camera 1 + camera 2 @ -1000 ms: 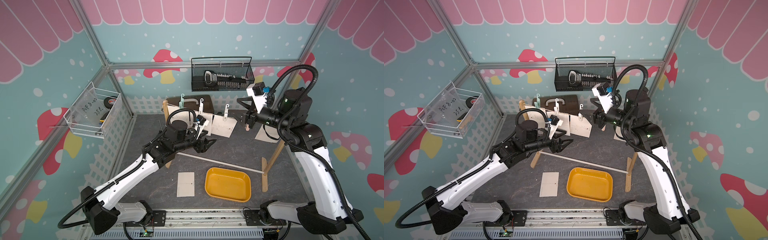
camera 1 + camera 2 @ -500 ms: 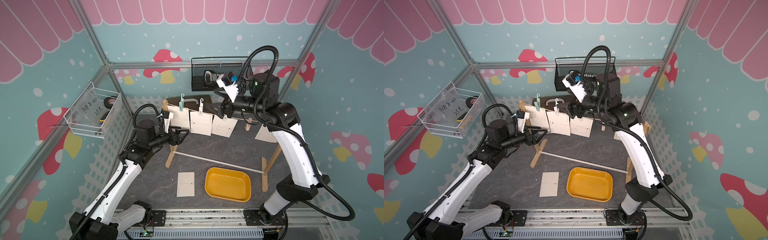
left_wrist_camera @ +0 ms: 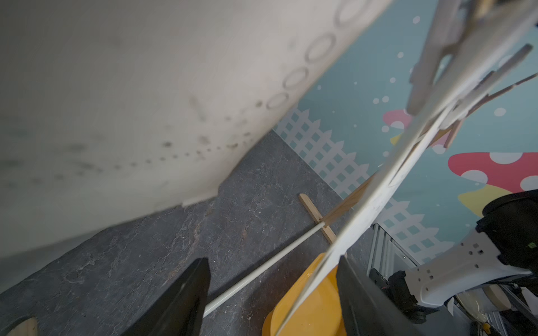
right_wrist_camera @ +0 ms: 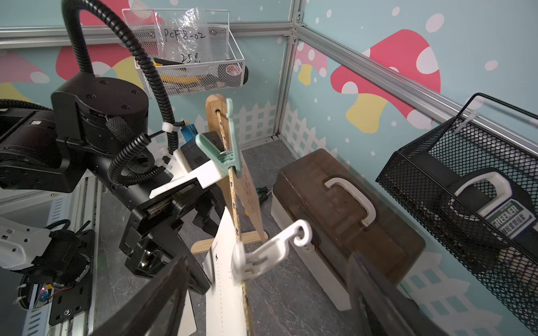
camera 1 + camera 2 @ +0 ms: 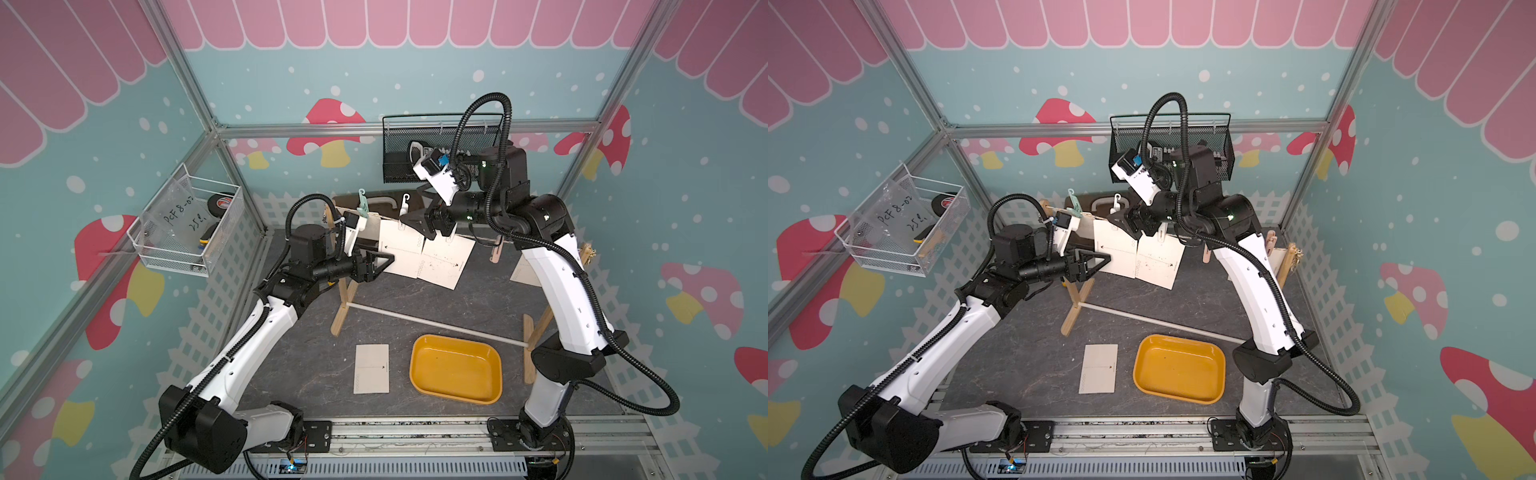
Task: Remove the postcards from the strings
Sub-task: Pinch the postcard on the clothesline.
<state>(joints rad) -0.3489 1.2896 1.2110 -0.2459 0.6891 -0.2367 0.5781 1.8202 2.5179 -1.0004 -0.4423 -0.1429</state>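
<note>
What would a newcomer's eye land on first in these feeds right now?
Both arms converge on the postcards hanging from the string toward the back of the table. The open right gripper straddles the white clothespin, and the open left gripper brackets a card's edge. Up front, an empty yellow tray sits beside a loose postcard lying flat.

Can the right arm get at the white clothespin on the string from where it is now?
Probably yes. The right gripper is open, and in its wrist view the white clothespin sits between the two fingers with nothing in front. The string and pinned postcard pass close beside it.
</note>
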